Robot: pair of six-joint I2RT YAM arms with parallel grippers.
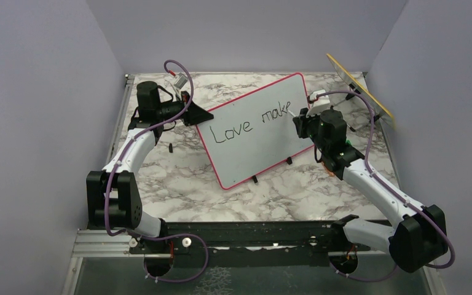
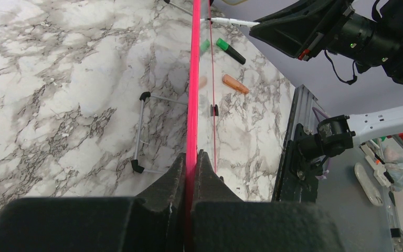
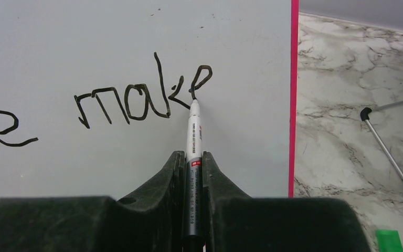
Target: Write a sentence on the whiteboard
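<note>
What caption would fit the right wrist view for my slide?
Right gripper shut on a marker, its tip touching the whiteboard at the unfinished e of "make".

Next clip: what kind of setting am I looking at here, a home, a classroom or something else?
Most likely a lab robot cell: plain lavender walls box in a marble-patterned tabletop, and a left arm and right arm are bolted to a black rail at its near edge.

Smooth glossy whiteboard; marble-patterned table; plastic marker.
</note>
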